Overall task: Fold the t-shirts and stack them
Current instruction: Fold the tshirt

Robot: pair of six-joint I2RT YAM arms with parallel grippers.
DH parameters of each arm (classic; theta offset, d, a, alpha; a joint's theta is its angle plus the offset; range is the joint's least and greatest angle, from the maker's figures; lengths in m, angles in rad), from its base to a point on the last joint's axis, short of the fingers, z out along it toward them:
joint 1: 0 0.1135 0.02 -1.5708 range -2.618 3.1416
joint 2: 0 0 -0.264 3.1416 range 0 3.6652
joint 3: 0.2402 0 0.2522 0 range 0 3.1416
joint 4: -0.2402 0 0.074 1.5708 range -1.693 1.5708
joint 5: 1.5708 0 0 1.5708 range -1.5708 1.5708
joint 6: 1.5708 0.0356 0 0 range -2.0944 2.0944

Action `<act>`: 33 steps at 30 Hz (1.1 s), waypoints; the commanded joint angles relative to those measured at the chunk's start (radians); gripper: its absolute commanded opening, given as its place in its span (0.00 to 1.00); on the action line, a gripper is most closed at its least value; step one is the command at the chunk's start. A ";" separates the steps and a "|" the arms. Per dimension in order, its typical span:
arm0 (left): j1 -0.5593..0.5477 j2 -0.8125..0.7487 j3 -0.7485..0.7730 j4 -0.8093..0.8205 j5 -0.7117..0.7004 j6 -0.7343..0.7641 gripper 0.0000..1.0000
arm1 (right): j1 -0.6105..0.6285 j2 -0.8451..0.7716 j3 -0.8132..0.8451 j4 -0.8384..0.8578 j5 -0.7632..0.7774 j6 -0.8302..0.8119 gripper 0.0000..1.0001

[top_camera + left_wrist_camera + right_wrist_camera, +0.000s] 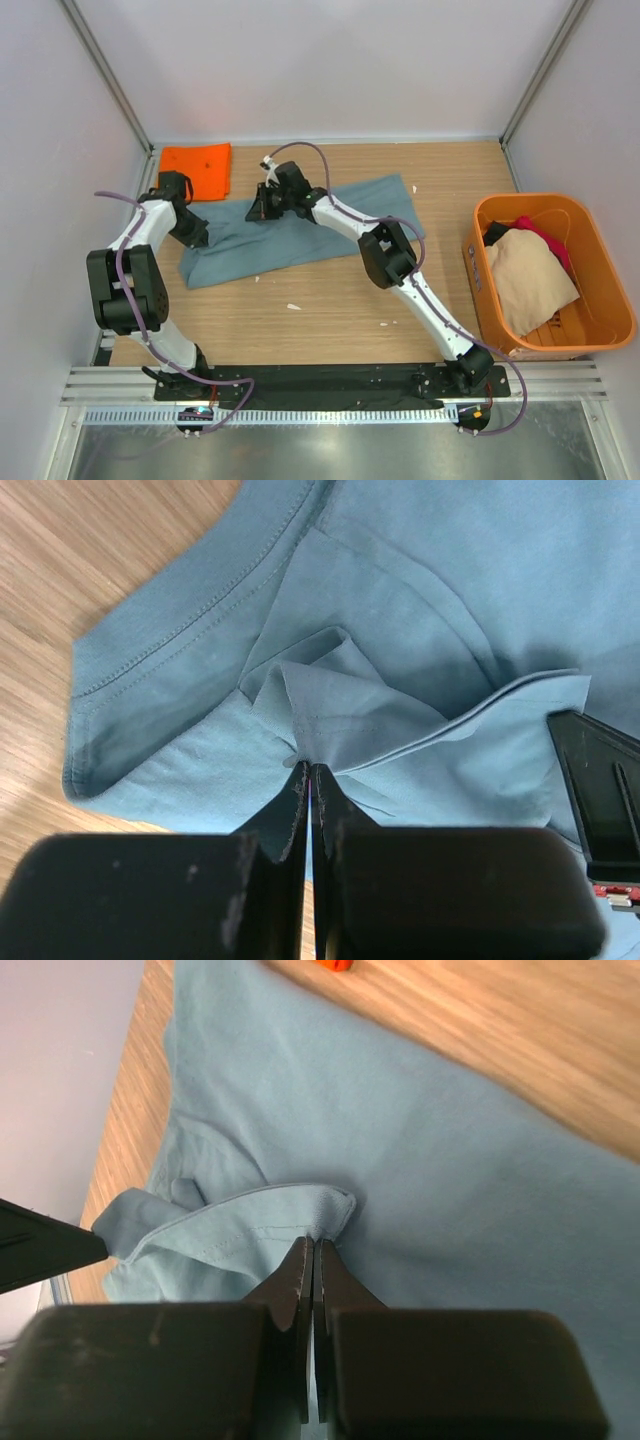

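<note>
Grey-blue t-shirt lies crumpled across the left and middle of the table, running on a slant from the near left toward the far right. The folded orange t-shirt sits at the far left corner, just beside it. The beige, red and dark shirts are heaped in the orange tub at the right.

Left gripper: clenched on a small puckered fold of the grey-blue cloth near its left end. Right gripper: likewise clamped tight, nipping a rolled hem edge on the far side.

Judged step: both arms have taken hold to lift or spread the shirt for folding.

Risks noted:
- Both holds are thin nips at the very fingertips; tension between the arms could pull a hem free.
- The left pinch appears to gather several layers (how many cannot be told), so the shirt may come up bunched rather than flat.
- The two grips sit close together at one end; the long free end would drag and twist.
- A sweep toward the far left could disturb the orange t-shirt.
</note>
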 commanded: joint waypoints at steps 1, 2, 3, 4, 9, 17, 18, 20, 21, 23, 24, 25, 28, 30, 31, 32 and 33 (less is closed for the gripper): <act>0.001 -0.019 0.050 0.028 0.005 0.038 0.00 | -0.024 -0.066 0.018 0.043 0.010 0.018 0.01; 0.004 -0.014 0.071 0.028 0.011 0.045 0.00 | -0.029 -0.098 -0.017 0.044 0.010 0.016 0.01; 0.002 -0.011 0.082 0.031 0.019 0.053 0.00 | -0.031 -0.120 -0.037 0.050 0.011 0.016 0.01; 0.002 0.000 0.093 0.038 0.031 0.067 0.00 | -0.035 -0.135 -0.059 0.053 0.014 0.013 0.01; 0.002 0.029 0.162 0.058 0.094 0.098 0.00 | -0.058 -0.222 -0.163 0.093 0.013 0.022 0.01; 0.002 0.099 0.257 0.071 0.134 0.121 0.00 | -0.084 -0.232 -0.178 0.126 0.004 0.052 0.01; 0.002 0.115 0.266 0.071 0.137 0.122 0.00 | -0.090 -0.235 -0.178 0.127 0.005 0.056 0.01; 0.001 0.130 0.294 0.075 0.148 0.124 0.00 | -0.098 -0.242 -0.186 0.136 0.010 0.059 0.01; 0.002 0.148 0.303 0.075 0.149 0.124 0.00 | -0.106 -0.246 -0.191 0.144 0.010 0.062 0.01; 0.002 0.164 0.335 0.075 0.154 0.124 0.00 | -0.115 -0.249 -0.195 0.171 0.010 0.078 0.01; 0.004 0.172 0.343 0.075 0.152 0.121 0.00 | -0.118 -0.244 -0.194 0.176 0.008 0.081 0.01; 0.002 0.187 0.353 0.077 0.149 0.119 0.00 | -0.124 -0.238 -0.180 0.178 -0.001 0.090 0.01; 0.002 0.207 0.390 0.066 0.134 0.111 0.00 | -0.132 -0.201 -0.140 0.172 -0.031 0.099 0.01; 0.002 0.215 0.413 0.057 0.114 0.108 0.00 | -0.136 -0.180 -0.129 0.167 -0.039 0.099 0.02; 0.002 0.222 0.422 0.057 0.111 0.108 0.00 | -0.138 -0.177 -0.125 0.169 -0.041 0.102 0.01; 0.002 0.227 0.433 0.054 0.111 0.108 0.00 | -0.139 -0.172 -0.123 0.170 -0.042 0.102 0.02; 0.002 0.234 0.452 0.046 0.108 0.107 0.00 | -0.142 -0.163 -0.120 0.173 -0.044 0.105 0.02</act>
